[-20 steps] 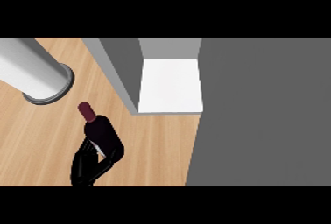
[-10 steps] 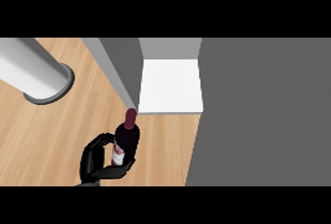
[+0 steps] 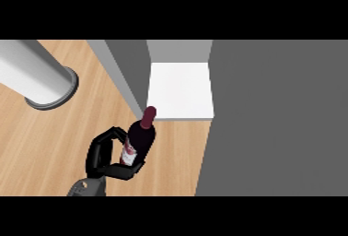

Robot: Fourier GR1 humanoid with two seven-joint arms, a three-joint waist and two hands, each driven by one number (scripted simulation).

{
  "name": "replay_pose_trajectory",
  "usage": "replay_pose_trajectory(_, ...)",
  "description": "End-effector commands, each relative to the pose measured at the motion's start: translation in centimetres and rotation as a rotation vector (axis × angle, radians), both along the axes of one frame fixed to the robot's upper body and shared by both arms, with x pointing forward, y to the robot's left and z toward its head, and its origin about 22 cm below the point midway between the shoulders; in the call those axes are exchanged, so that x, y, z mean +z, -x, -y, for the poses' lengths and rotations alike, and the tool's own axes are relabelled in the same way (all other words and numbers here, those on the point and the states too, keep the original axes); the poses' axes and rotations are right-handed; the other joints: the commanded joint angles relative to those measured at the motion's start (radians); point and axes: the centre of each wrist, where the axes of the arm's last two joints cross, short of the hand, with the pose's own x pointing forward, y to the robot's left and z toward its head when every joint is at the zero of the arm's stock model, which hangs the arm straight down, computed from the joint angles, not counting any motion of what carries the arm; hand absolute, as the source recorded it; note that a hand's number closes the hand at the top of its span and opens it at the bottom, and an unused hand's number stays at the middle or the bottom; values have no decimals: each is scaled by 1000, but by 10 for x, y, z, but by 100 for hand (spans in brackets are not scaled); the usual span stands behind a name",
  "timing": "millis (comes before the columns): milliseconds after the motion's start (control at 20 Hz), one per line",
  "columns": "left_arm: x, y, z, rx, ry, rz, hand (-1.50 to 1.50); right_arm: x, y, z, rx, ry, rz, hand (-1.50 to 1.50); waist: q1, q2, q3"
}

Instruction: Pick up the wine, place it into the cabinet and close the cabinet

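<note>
Leaning wine (image 3: 140,135), neck toward cabinet (image 3: 181,91)

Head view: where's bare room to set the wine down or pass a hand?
White cabinet floor, between open door and grey side wall, is bare. Wood counter below the grey cylinder too. Tight where the robot hand holds the wine bottle by the door edge.

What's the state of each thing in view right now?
wine bottle: held, tilted, neck toward the cabinet, not yet inside.
left hand: fingers curled round the wine bottle.
cabinet: open, white shelf showing.
right hand: not in view.
</note>
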Motion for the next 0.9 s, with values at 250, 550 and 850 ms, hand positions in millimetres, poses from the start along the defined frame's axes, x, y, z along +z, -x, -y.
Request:
replay_pose_trajectory(250,59,-28,28,-111,19,89,150,5,17,2,89,12,-39,-150,3,-1,0)
replay_pose_trajectory(550,115,-36,81,-158,126,104,150,-8,15,11,104,-15,-38,-150,-5,0,1)
replay_pose_trajectory(850,181,-28,113,-171,155,77,150,-17,16,6,96,-25,-41,-150,0,-1,1)
